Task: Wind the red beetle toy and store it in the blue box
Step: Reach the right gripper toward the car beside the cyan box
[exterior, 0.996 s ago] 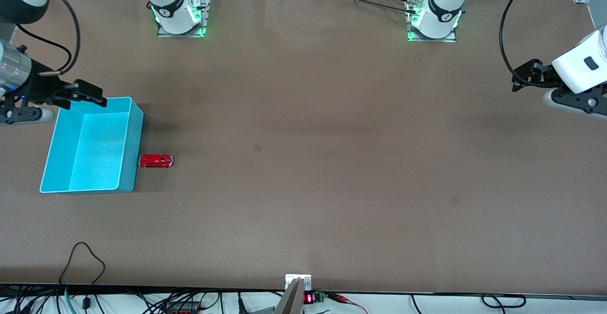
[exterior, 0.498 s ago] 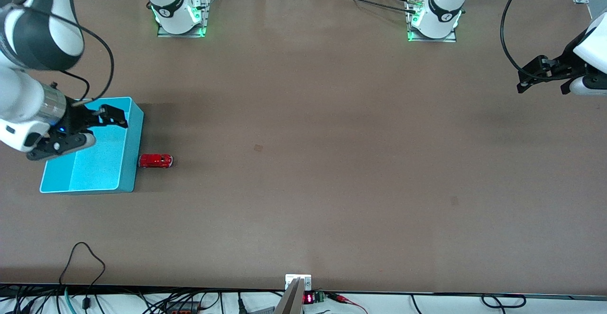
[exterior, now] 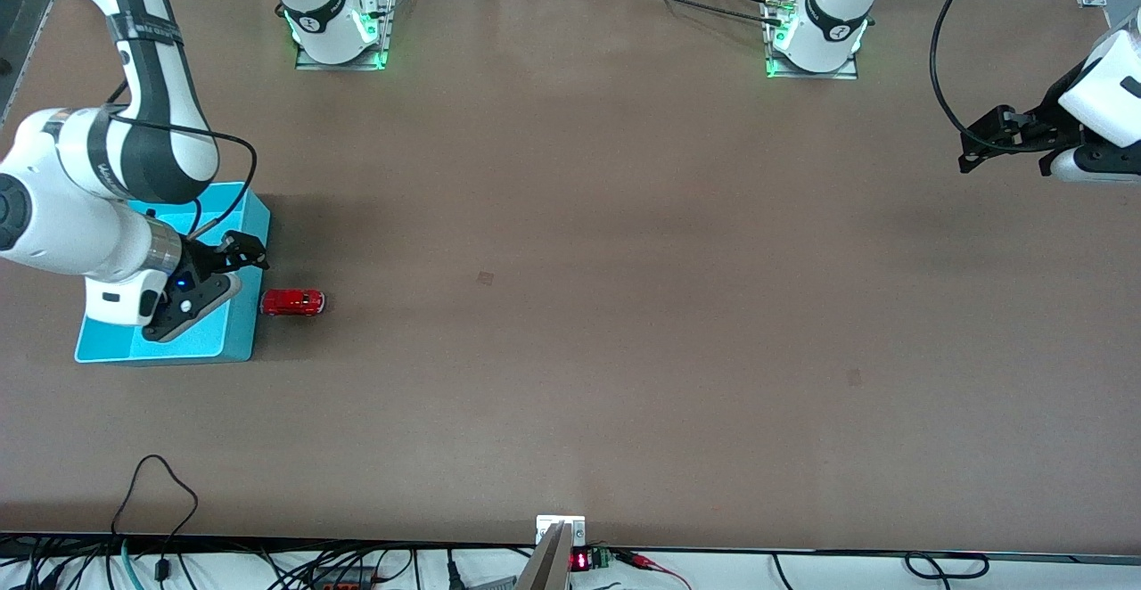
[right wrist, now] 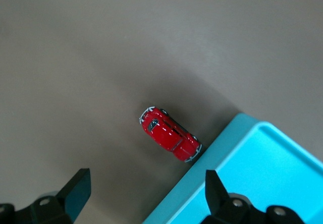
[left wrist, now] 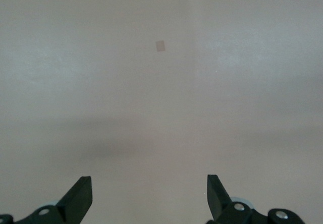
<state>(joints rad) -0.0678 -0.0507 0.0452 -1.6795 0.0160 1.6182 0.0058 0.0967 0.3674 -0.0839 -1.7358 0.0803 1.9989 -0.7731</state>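
red beetle toy [exterior: 292, 302] sits on the table [exterior: 570, 349], just beside the blue box [exterior: 239, 340] wall on the side toward the left arm's end, prob not touching; on its wheels, not wound, not stored. box looks empty as far as visible. right gripper [exterior: 251, 251] hangs over the box edge nr the toy, jaws wide apart, holding nothing. left gripper [exterior: 985, 140] waits over bare table at the left arm's end, jaws apart too, empty. whole job left: grab toy, wind, drop in box.
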